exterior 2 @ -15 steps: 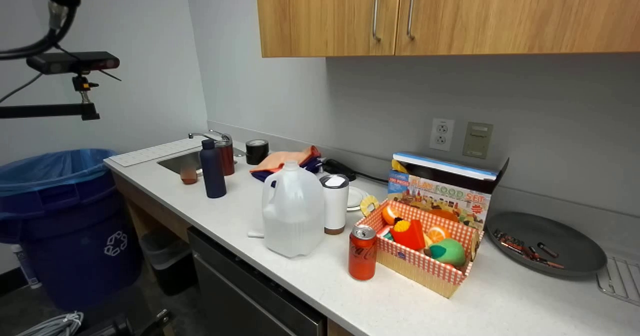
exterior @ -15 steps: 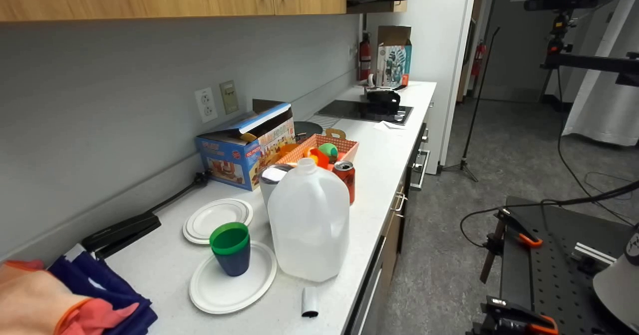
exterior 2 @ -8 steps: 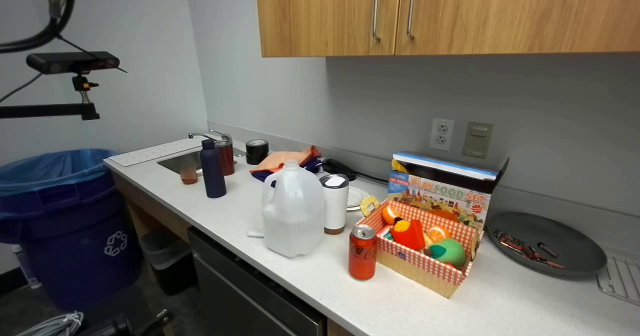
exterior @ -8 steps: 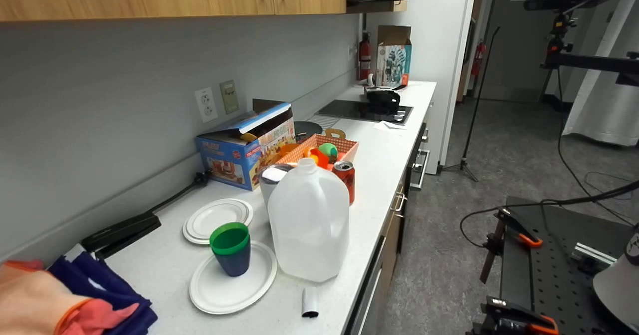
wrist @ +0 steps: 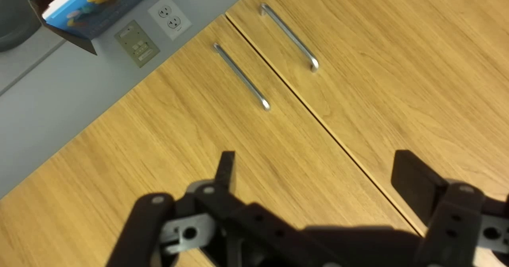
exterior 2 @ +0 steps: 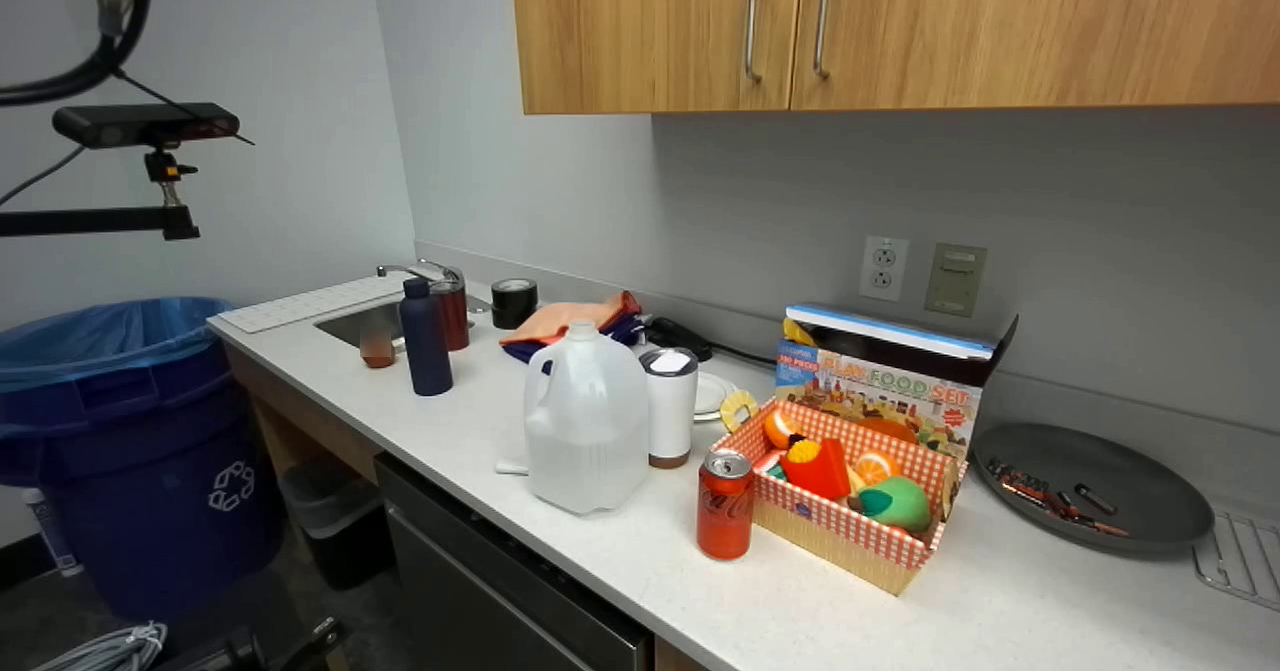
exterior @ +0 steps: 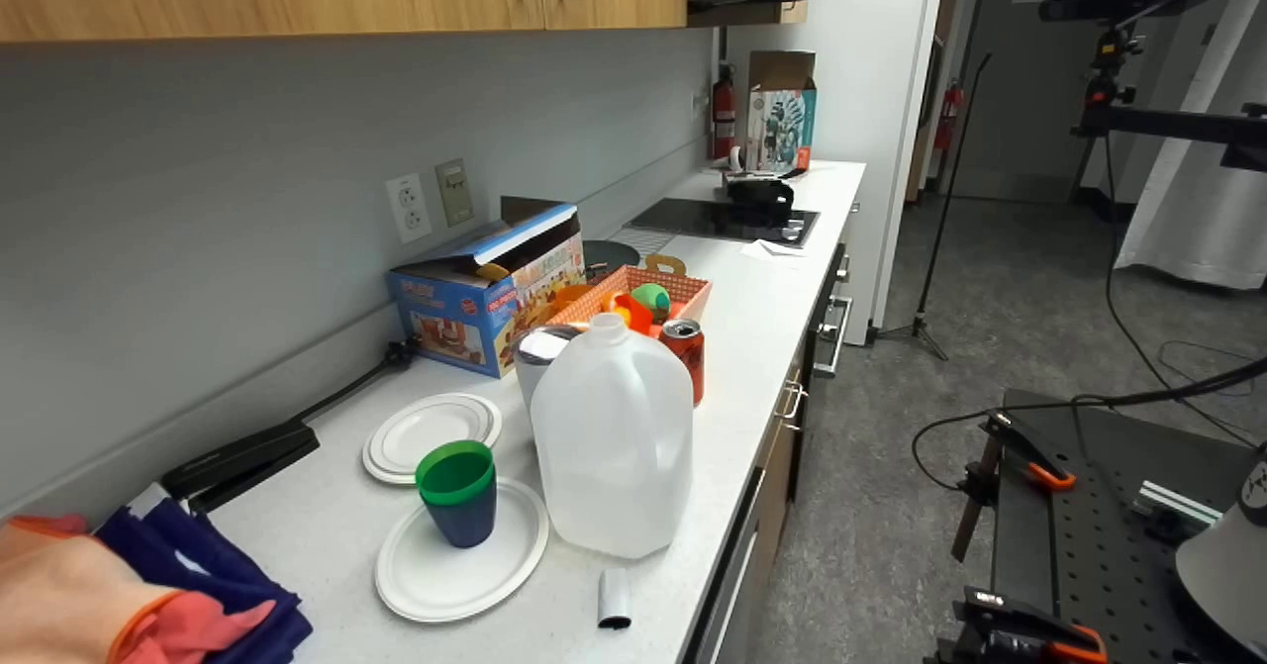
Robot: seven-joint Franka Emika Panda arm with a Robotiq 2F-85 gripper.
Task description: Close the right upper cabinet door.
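Nothing left to close, apparently, with flat light-brown wooden right upper door (wrist: 163,135) flush beside matching left door (wrist: 381,68), and black two-fingered gripper (wrist: 314,163) spread wide, empty.

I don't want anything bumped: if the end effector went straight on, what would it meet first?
The end effector would probably meet the right door near the seam, though its handle might come first; depth is unclear.

Under the right door (exterior 2: 1040,31) I see free room down to the box (exterior 2: 890,389); the handle (wrist: 242,76) juts out.
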